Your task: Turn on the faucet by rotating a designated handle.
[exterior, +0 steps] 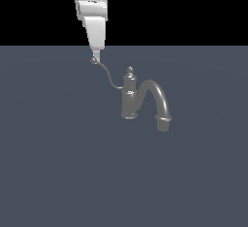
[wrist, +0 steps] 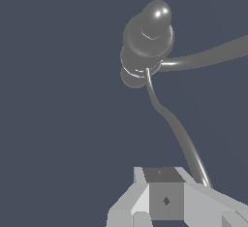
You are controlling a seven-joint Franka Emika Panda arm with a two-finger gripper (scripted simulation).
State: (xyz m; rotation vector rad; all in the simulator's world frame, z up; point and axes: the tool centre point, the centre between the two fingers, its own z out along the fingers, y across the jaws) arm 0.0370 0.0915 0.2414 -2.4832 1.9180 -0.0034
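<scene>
Your gripper (wrist: 164, 199) fills the near edge of the wrist view, fingers drawn close together, and the lever's far end runs in right beside them. From outside you see the fingertip at the ball tip, touching or nearly so; whether the jaws actually pinch it, you cannot tell.

Work outward along the handle (exterior: 109, 77): thin, curved wire rising from the faucet (exterior: 130, 97) body toward the exterior view's left. Judge it stiff metal but slick and round, so a tip could slide off the ball. That end looks like your best purchase, farthest from the pivot, and a sideways push should swing it without a hard squeeze.

Next comes the upright body with its round finial (exterior: 130, 69), then the thick arched spout (exterior: 159, 102) curling off to the exterior view's right, well apart from you. Keep off both.

Around the faucet the grey floor (exterior: 58, 172) lies flat on every side, so you have room to sweep the lever either way.
</scene>
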